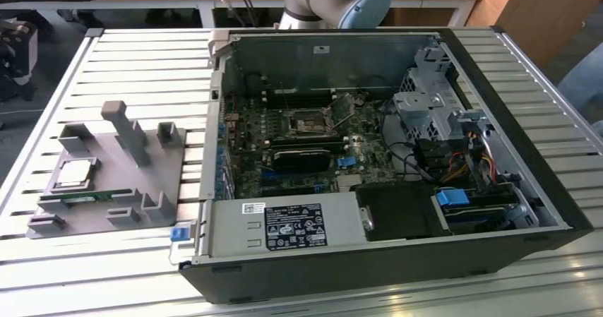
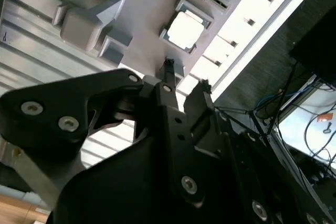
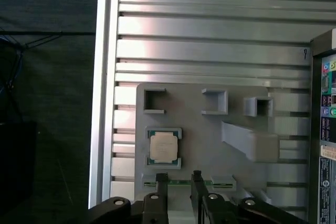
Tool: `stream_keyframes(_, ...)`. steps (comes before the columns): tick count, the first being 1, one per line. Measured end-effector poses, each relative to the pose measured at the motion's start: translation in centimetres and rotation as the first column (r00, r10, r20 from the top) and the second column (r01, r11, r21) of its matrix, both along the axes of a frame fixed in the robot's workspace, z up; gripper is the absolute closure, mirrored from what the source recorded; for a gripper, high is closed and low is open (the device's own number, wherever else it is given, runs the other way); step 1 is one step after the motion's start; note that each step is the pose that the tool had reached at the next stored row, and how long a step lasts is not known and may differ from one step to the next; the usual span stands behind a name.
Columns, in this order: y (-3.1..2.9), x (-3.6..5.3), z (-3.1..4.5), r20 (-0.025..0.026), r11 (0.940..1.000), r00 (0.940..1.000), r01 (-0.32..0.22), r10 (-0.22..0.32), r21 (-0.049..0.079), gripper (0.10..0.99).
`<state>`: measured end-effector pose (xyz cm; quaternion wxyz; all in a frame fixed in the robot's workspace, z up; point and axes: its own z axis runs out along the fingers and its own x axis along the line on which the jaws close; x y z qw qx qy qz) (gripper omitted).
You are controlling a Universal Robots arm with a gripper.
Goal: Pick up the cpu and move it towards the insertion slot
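The cpu, a small silvery square chip, lies flat in its recess on the grey holder at the exterior view's left. Both wrist views look down on the cpu. My gripper hovers above the holder, a short way off the cpu, over the green memory stick. Its black fingers stand apart and hold nothing. The insertion slot, a shiny metal frame with a dark centre, sits on the green motherboard inside the open computer case.
The holder carries one tall grey post and small brackets. The open black case fills the exterior view's middle and right, with a power supply and cables. Everything rests on a slatted aluminium table, whose edge lies near the holder.
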<state>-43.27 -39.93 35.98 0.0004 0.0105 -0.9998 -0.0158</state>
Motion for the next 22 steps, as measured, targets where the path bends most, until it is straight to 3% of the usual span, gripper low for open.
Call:
stream_keyframes(1, -0.05, -0.03, -0.08, -0.0001, 1.0, 1.0, -0.001, 0.001, 0.0, 0.733)
stream_keyframes(2, -0.14, -0.09, -0.17, -0.0003, 1.0, 1.0, -0.002, 0.002, 0.0, 0.733)
stream_keyframes(5, -0.56, -0.31, -0.57, -0.0002, 1.0, 1.0, -0.006, 0.006, 0.0, 0.561)
stream_keyframes(8, -0.64, -0.41, -1.1, -0.0002, 1.0, 1.0, -0.007, 0.007, 0.0, 0.502)
stream_keyframes(9, -0.64, -0.43, -1.29, -0.0002, 1.0, 1.0, -0.007, 0.007, 0.0, 0.439)
stream_keyframes(22, -0.84, -1.11, -3.44, 0.0, 0.9992, 0.9992, -0.04, 0.04, 0.008, 0.439)
